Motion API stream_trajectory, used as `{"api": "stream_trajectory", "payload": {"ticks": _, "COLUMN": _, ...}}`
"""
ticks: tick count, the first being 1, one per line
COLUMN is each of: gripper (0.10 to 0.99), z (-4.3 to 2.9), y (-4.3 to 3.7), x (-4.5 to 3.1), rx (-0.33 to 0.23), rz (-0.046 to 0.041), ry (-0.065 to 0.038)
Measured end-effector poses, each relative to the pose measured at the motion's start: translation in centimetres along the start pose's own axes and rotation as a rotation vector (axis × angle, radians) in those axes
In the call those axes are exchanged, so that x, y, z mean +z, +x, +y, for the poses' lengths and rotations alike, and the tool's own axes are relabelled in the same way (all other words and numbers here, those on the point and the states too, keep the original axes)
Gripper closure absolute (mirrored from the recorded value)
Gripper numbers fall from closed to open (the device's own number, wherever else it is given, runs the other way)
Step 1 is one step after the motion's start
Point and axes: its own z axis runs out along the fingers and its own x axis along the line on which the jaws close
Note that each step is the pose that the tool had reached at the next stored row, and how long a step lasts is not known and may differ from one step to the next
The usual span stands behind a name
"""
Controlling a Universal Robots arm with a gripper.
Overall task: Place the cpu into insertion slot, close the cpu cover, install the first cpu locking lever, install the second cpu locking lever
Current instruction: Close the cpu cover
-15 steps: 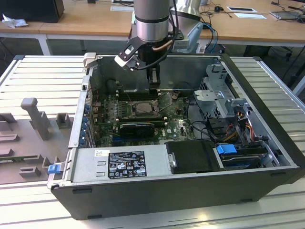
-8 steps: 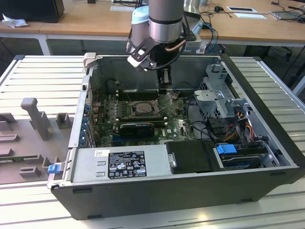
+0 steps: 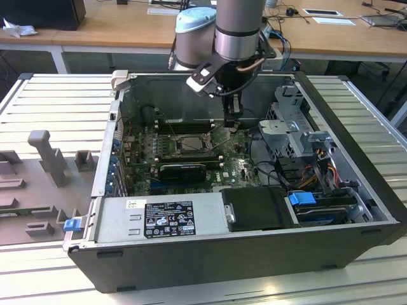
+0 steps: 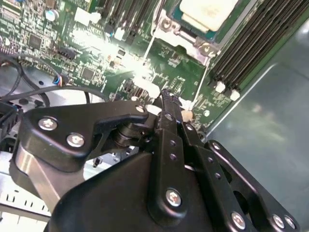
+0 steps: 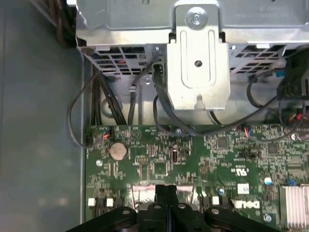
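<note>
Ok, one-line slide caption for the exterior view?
Hand low inside the open computer case, just to the exterior view's right of the insertion slot.

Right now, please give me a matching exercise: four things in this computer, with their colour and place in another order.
1 cpu
2 coin cell
3 pincer
4 clip

a black, over the board
b blue, at the case corner
c pale, inside the metal frame
d round, silver, on the board

Pairs: 1-c, 2-d, 3-a, 4-b
</note>
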Motion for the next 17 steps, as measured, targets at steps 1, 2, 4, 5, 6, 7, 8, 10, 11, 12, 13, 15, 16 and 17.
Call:
{"api": "stream_trajectory", "payload": {"ticks": 1, "gripper": 0.98, "z": 0.12, "y": 0.0, "x": 0.05, "rx": 0.0, "rz": -0.0001, "ry": 0.001}}
{"api": "stream_trajectory", "payload": {"ticks": 2, "gripper": 0.98, "z": 0.28, "y": 0.0, "x": 0.08, "rx": 0.0, "rz": -0.0003, "ry": 0.001}}
{"api": "stream_trajectory", "payload": {"ticks": 4, "gripper": 0.98, "z": 0.58, "y": 0.0, "x": 0.15, "rx": 0.0, "rz": -0.0003, "ry": 0.002}}
{"api": "stream_trajectory", "payload": {"ticks": 5, "gripper": 0.98, "z": 0.72, "y": 0.01, "x": 0.19, "rx": 0.0, "rz": -0.0001, "ry": 0.003}}
{"api": "stream_trajectory", "payload": {"ticks": 6, "gripper": 0.98, "z": 0.87, "y": 0.01, "x": 0.25, "rx": 0.0, "rz": -0.0001, "ry": 0.003}}
{"api": "stream_trajectory", "payload": {"ticks": 7, "gripper": 0.98, "z": 0.97, "y": 0.01, "x": 0.28, "rx": 0.0, "rz": -0.0002, "ry": 0.004}}
{"api": "stream_trajectory", "payload": {"ticks": 8, "gripper": 0.98, "z": 1.12, "y": 0.01, "x": 0.34, "rx": 0.0, "rz": -0.0001, "ry": 0.005}}
{"api": "stream_trajectory", "payload": {"ticks": 10, "gripper": 0.98, "z": 1.41, "y": 0.02, "x": 0.47, "rx": 0.0, "rz": -0.0003, "ry": 0.008}}
{"api": "stream_trajectory", "payload": {"ticks": 11, "gripper": 0.98, "z": 1.64, "y": 0.02, "x": 0.54, "rx": 0.0, "rz": -0.0004, "ry": 0.009}}
{"api": "stream_trajectory", "payload": {"ticks": 12, "gripper": 0.98, "z": 1.73, "y": 0.02, "x": 0.57, "rx": 0.0, "rz": -0.0004, "ry": 0.009}}
{"api": "stream_trajectory", "payload": {"ticks": 13, "gripper": 0.98, "z": 1.81, "y": 0.03, "x": 0.61, "rx": 0.0, "rz": -0.0002, "ry": 0.01}}
{"api": "stream_trajectory", "payload": {"ticks": 15, "gripper": 0.98, "z": 2.06, "y": 0.04, "x": 0.75, "rx": 0.0, "rz": -0.0002, "ry": 0.012}}
{"api": "stream_trajectory", "payload": {"ticks": 16, "gripper": 0.98, "z": 2.15, "y": 0.03, "x": 0.82, "rx": 0.0, "rz": -0.0003, "ry": 0.012}}
{"api": "stream_trajectory", "payload": {"ticks": 17, "gripper": 0.98, "z": 2.23, "y": 0.04, "x": 0.89, "rx": 0.0, "rz": -0.0004, "ry": 0.013}}
